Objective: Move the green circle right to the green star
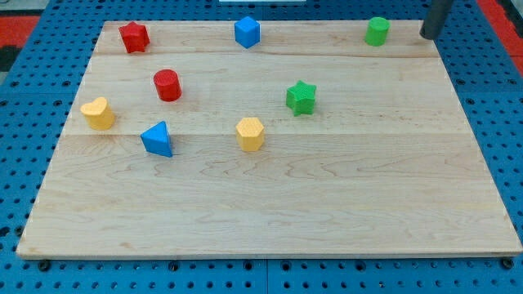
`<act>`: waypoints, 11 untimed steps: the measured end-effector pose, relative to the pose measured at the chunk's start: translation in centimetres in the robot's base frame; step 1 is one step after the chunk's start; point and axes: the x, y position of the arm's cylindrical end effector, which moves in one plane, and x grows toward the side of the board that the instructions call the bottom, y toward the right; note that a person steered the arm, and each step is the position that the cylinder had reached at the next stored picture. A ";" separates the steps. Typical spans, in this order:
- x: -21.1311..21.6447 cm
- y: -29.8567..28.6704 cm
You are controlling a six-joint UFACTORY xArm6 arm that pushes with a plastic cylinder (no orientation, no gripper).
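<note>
The green circle (377,31) stands near the top right corner of the wooden board (270,204). The green star (301,97) sits lower and to the left of it, right of the board's middle. My tip (428,36) is at the board's top right edge, a short way to the right of the green circle and not touching it. The rod rises out of the view's top.
A blue cube (247,32) is at top centre and a red star (134,37) at top left. A red cylinder (167,85), a yellow heart (98,113), a blue triangle (157,139) and a yellow hexagon (250,134) lie on the left and middle.
</note>
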 end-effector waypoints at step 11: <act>6.4 -9.6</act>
